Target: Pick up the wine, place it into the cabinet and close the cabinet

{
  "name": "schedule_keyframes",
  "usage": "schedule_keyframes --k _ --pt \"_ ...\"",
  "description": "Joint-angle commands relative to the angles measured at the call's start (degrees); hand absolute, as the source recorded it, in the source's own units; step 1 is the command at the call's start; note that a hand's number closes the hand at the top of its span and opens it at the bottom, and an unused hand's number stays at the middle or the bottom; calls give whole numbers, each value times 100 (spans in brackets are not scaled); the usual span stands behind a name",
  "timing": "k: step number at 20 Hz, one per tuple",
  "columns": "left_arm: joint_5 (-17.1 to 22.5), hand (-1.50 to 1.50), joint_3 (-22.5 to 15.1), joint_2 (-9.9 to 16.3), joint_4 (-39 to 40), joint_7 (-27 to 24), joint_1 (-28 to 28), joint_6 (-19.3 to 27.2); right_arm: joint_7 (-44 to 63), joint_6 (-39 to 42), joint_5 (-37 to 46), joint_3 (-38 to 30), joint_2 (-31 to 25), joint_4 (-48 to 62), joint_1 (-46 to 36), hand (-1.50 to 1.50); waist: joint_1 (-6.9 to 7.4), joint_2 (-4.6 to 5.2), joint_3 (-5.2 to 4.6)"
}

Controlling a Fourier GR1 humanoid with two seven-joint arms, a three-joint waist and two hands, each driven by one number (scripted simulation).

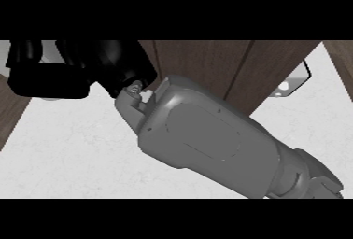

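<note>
My right forearm point(207, 140) comes in from the lower right and fills the middle of the head view. Its black hand point(82, 65) is at the upper left, close to the camera and in front of the brown wooden cabinet point(200, 60). The hand's shape is one dark mass, so its grip does not read. No wine bottle shows anywhere; the arm and hand hide much of the scene. My left hand is out of the picture.
A pale speckled counter top point(69, 158) spreads below and to both sides of the arm. A shiny grey object with a black rim sits on the white surface right of the wooden panels. Brown wood strips point(10, 114) edge the far left and the upper right.
</note>
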Motion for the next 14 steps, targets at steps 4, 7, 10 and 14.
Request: schedule_keyframes --k 4,7,10,14 --pt "183 150 362 34 135 165 -56 -129 -1046 440 -155 -717 -142 1934 -371 150 4 46 2" --pt "354 150 530 99 130 234 -45 -198 -1348 582 -74 -464 -409 1942 219 150 -59 46 8" --pt "308 150 383 62 85 330 -127 31 -1536 656 -14 -464 -444 2107 175 150 -91 82 7" --pt "380 150 387 -3 59 318 -215 116 -1884 766 32 -463 -626 2152 467 150 -131 122 5"
